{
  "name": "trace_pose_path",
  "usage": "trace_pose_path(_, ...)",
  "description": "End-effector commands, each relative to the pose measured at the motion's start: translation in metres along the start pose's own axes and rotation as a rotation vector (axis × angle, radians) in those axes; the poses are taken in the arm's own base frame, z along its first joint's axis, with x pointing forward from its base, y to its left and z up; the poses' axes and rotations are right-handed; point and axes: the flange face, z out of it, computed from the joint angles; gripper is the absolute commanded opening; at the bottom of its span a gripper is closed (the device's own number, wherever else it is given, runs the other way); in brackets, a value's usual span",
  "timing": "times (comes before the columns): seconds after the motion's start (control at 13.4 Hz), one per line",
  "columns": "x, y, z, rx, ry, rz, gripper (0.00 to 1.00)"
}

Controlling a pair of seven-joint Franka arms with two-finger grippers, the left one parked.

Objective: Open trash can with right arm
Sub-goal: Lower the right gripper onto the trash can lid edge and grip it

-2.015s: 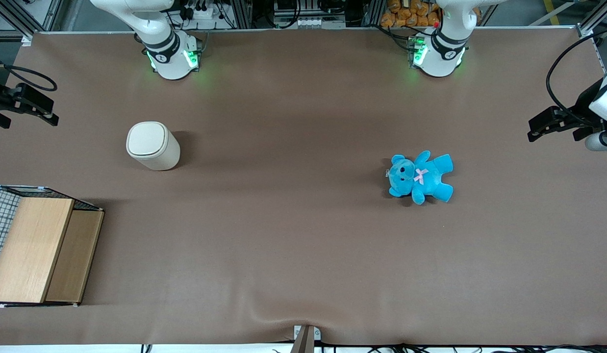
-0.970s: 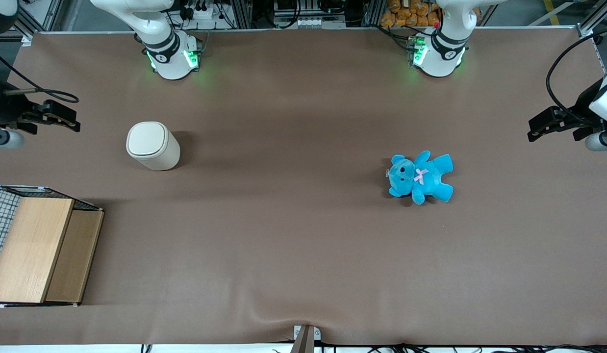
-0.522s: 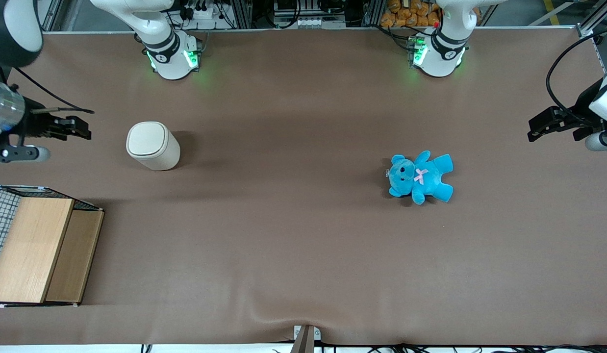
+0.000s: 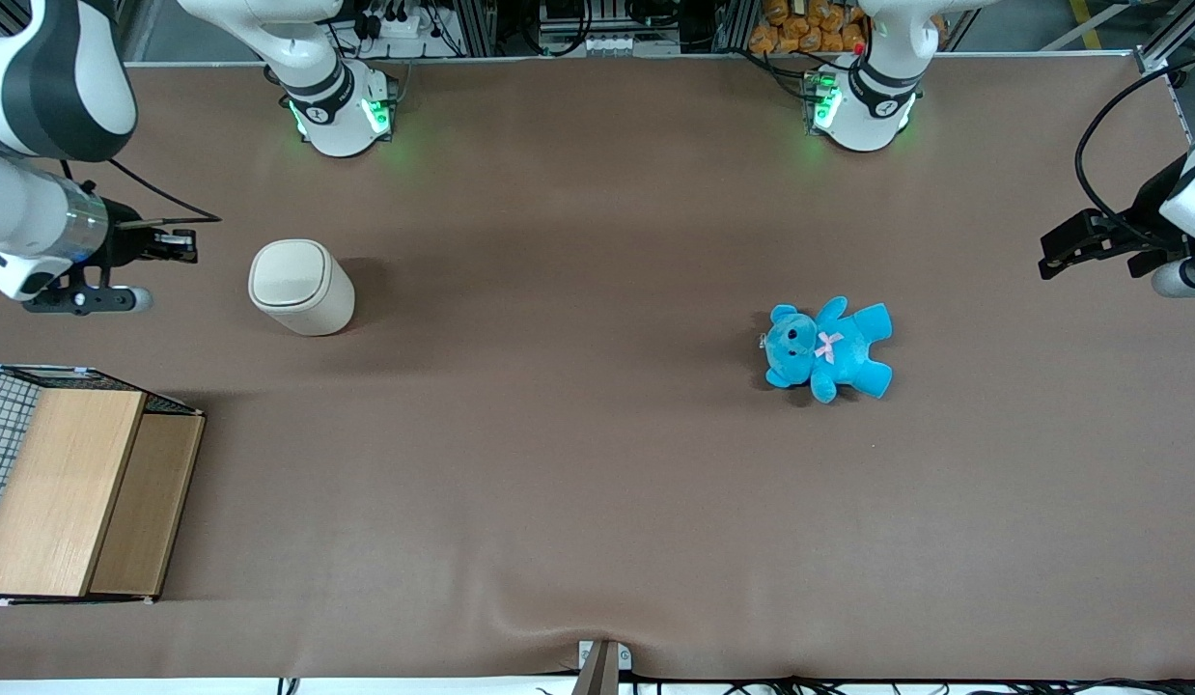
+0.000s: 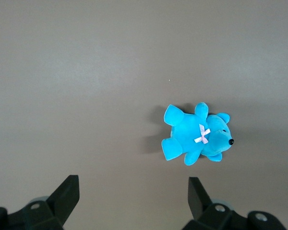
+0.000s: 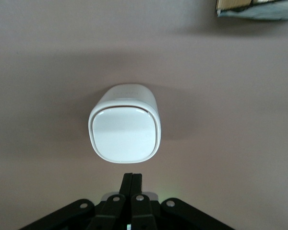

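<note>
The trash can (image 4: 301, 287) is a small cream-white bin standing upright on the brown table, its rounded-square lid (image 6: 125, 134) closed flat. The right arm (image 4: 40, 145) reaches in at the working arm's end of the table. Its slim black gripper (image 4: 184, 245) hangs above the table beside the can, a short gap from it, pointing at it. In the right wrist view the gripper (image 6: 132, 178) has its two fingers pressed together, shut on nothing, with the lid just ahead of the tips.
A wooden box (image 4: 76, 492) with a wire-mesh side stands at the working arm's end, nearer the front camera than the can. A blue teddy (image 4: 827, 348) lies toward the parked arm's end. Brown cloth covers the table (image 4: 578, 463).
The right arm has swung in from the table's edge toward the trash can, bringing the gripper much closer to it. The can, its lid and the teddy have not moved.
</note>
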Motion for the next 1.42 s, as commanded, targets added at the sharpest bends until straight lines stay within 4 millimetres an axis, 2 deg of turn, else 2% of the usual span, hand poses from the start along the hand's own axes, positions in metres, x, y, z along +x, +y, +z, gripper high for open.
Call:
trace_pose_path(0.0, -0.011, 0.006, 0.02, 0.015, -0.01, 0.015, 0.0)
trace_pose_path(0.3, -0.012, 0.011, 0.047, 0.018, -0.002, 0.005, 0.0)
trace_pose_path(0.6, -0.013, 0.019, 0.093, 0.036, -0.013, 0.007, 0.0)
trace_pose_path(0.9, -0.013, 0.029, 0.12, 0.047, -0.013, 0.007, 0.0)
trace_pose_path(1.34, -0.01, 0.027, 0.14, 0.073, -0.031, 0.018, 0.0)
